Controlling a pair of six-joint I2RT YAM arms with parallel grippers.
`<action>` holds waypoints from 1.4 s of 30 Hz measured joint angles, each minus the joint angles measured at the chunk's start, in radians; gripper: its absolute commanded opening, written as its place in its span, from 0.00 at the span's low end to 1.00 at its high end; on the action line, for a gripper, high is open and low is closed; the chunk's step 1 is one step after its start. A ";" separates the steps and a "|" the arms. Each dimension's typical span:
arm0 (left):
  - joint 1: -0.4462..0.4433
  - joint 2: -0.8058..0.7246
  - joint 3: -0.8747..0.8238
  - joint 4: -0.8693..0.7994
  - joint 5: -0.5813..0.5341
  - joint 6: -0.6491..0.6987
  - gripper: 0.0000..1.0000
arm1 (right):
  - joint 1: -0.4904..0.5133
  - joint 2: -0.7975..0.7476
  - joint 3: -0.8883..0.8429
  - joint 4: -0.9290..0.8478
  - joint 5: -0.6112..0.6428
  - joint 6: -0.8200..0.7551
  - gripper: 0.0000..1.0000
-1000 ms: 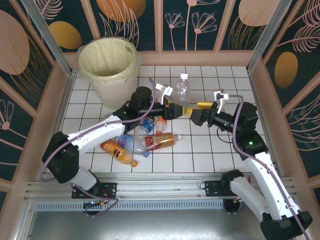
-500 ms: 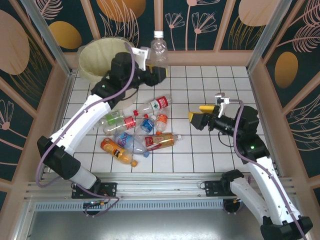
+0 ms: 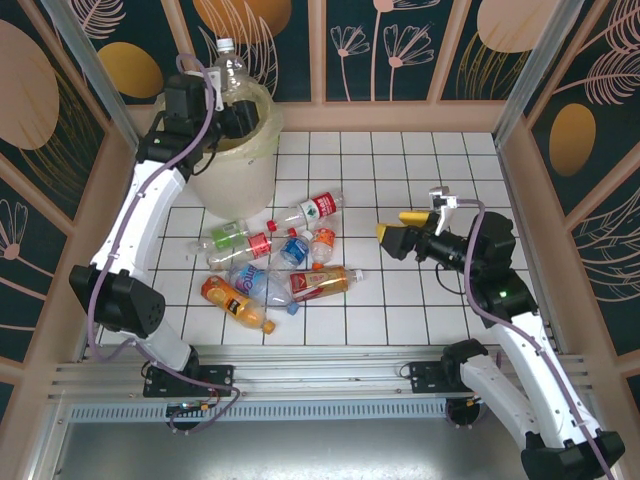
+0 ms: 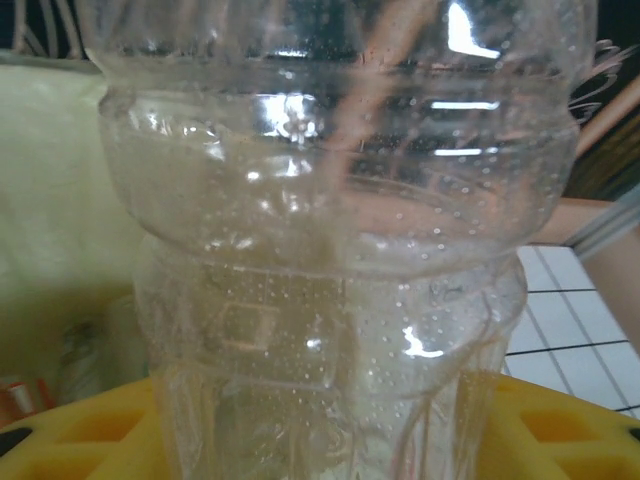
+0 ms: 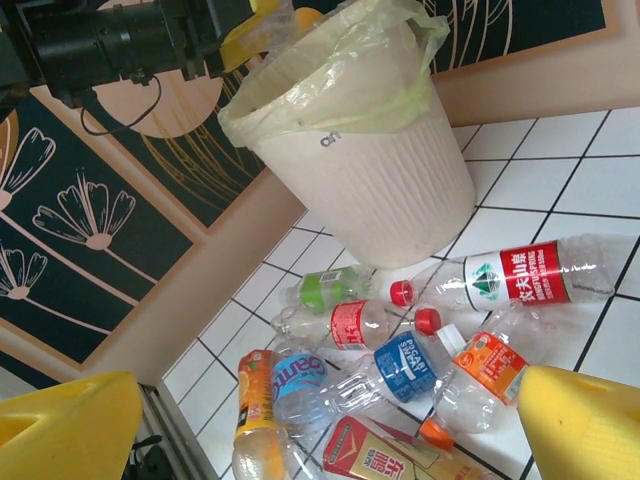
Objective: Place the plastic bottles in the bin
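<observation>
Step in hand: drop-off. Left gripper (image 3: pixel 230 108) is clamped on the lower body of a clear bottle (image 3: pixel 231 72), held upright, cap up, above the mouth of the bin (image 3: pixel 240 180). Jaws part-closed, yellow pads pressed to the bottle's sides.

Next move, as judged: part the jaws so the bottle falls into the liner. Worth checking first that it hangs inside the rim.

Right gripper (image 3: pixel 392 224) is spread wide and empty, hovering right of the bottle pile (image 3: pixel 285 265) on the tiled table (image 3: pixel 420 160).
</observation>
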 measured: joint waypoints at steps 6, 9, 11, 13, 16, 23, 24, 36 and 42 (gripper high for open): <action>0.053 0.040 0.000 -0.030 -0.003 0.012 0.59 | 0.003 0.023 -0.011 0.004 0.000 0.001 0.97; 0.078 0.072 0.004 -0.042 0.000 0.013 0.60 | 0.006 0.026 -0.022 0.005 0.000 0.001 0.97; 0.091 0.095 0.007 -0.048 0.002 0.013 0.61 | 0.008 0.031 -0.027 0.007 0.000 0.001 0.97; 0.098 0.116 0.007 -0.056 0.002 0.013 0.62 | 0.009 0.035 -0.031 0.008 0.000 0.001 0.97; 0.102 0.136 0.007 -0.071 0.002 0.013 0.63 | 0.014 0.037 -0.038 0.010 0.002 0.001 0.97; 0.102 0.139 0.007 -0.078 0.001 0.016 0.73 | 0.021 0.042 -0.050 0.015 0.003 0.001 0.97; 0.102 0.139 0.007 -0.078 0.001 0.016 0.75 | 0.024 0.044 -0.051 0.016 0.003 0.002 0.97; 0.102 0.138 0.035 -0.082 0.006 0.019 0.80 | 0.122 0.077 -0.056 0.040 0.018 -0.009 0.92; 0.102 0.063 0.008 -0.059 0.059 0.032 0.88 | 0.291 0.151 -0.070 0.063 0.073 -0.051 0.82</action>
